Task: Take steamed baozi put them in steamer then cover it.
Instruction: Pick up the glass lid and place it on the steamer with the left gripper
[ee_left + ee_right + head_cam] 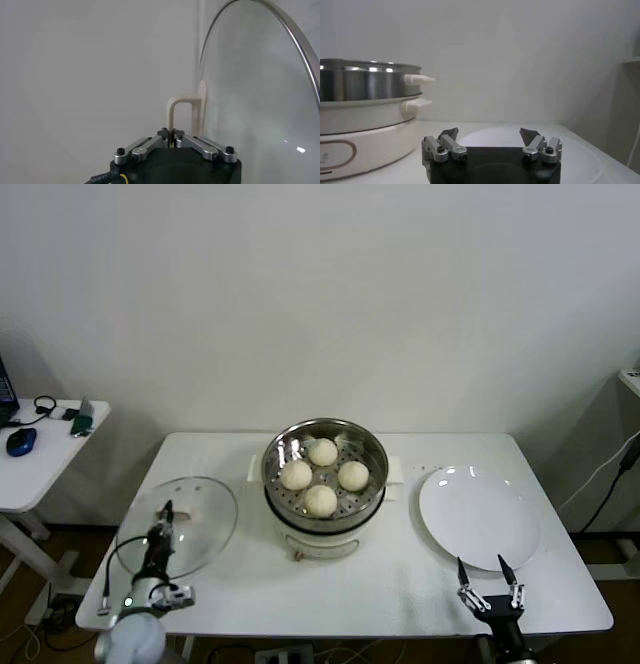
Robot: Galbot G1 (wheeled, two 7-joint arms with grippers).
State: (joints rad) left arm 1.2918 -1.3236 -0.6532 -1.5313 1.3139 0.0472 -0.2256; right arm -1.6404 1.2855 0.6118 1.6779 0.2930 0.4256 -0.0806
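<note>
I am watching the white rectangular table from the head camera, and all 4 small round cream-white steamed baozi are sitting inside the round shiny stainless-steel steamer basket, which is standing on its cream-white electric pot base near the middle of the table. The steamer is standing uncovered.

The round clear glass cover with a metal rim is being held just above the table to the robot's left of the steamer, apart from it. My left gripper is reaching over this cover from the near edge. In the left wrist view its fingers are drawn tightly together on the cream-white rectangular handle at the centre of the glass cover, so the left gripper is clamping that handle.

The flat round white plate is lying to the robot's right of the steamer, with nothing on it. My right gripper is hovering at the near edge of that plate, with its 2 fingers spread wide and gripping nothing. The right wrist view is showing the same: the right gripper is gaping wide just above the plate, with the steamer basket and its pot base off to one side.

A small white side table is standing beyond the robot's left, carrying a blue mouse.
</note>
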